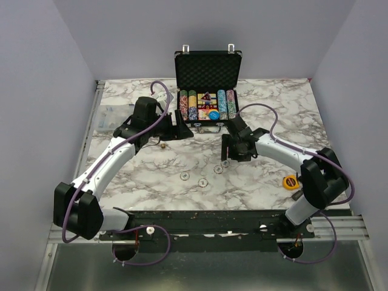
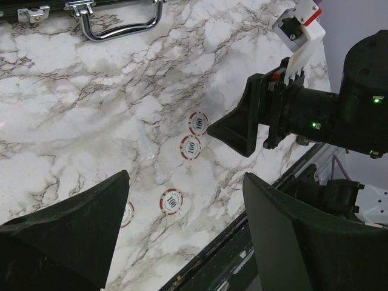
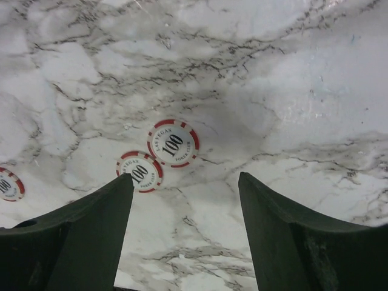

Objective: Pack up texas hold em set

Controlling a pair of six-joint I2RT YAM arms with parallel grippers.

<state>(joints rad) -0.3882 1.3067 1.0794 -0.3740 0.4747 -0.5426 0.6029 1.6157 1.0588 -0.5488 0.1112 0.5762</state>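
Note:
The black briefcase [image 1: 208, 71] stands open at the back centre, with multicoloured chip rows [image 1: 191, 105], a red card box [image 1: 205, 100] and a blue disc [image 1: 213, 114] inside. Several red-and-white "100" chips lie loose on the marble: two close together [image 1: 225, 163] [image 1: 218, 170] and two nearer the front [image 1: 185, 176] [image 1: 202, 181]. My right gripper [image 1: 228, 151] is open and empty just above the close pair, which shows ahead of its fingers [image 3: 173, 143] [image 3: 140, 171]. My left gripper [image 1: 182, 129] is open and empty by the case's front left; its view shows the chips [image 2: 190, 147] [image 2: 172, 201] and the case handle [image 2: 121, 25].
A yellow-and-black tape measure [image 1: 291, 181] lies at the right near the right arm's elbow. A clear plastic object [image 1: 111, 116] lies at the table's left edge. The black front rail [image 1: 200, 221] runs along the near edge. Grey walls enclose the table.

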